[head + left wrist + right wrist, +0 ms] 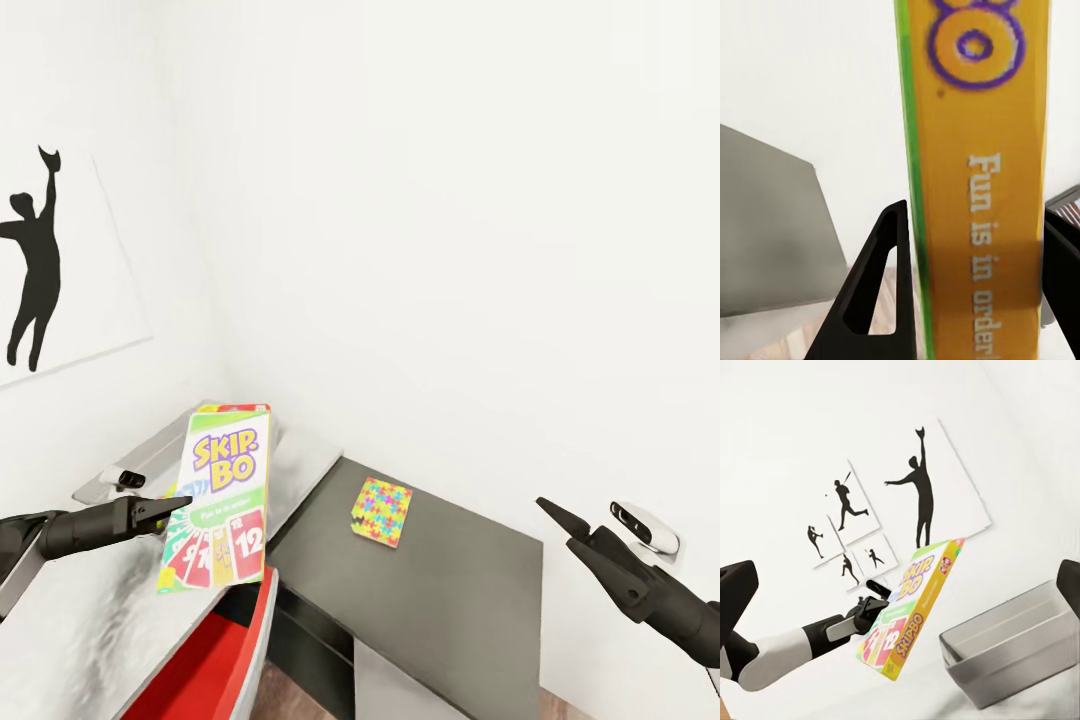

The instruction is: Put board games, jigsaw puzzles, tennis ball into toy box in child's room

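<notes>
Left gripper pinches the Skip-Bo box across its thin edge, fingers pressed on both faces; box held upright above the desk's pale top. Right gripper hangs bare, jaws apart as far as I can tell.

Risk: the grip sits near one side edge, so the flat glossy cardboard could pivot or slip when tilted over the bin.

Jigsaw puzzle, a thin square board, lies flat on the matte dark wing. Toy box, translucent grey with sloping walls, sits just beyond the held game.
</notes>
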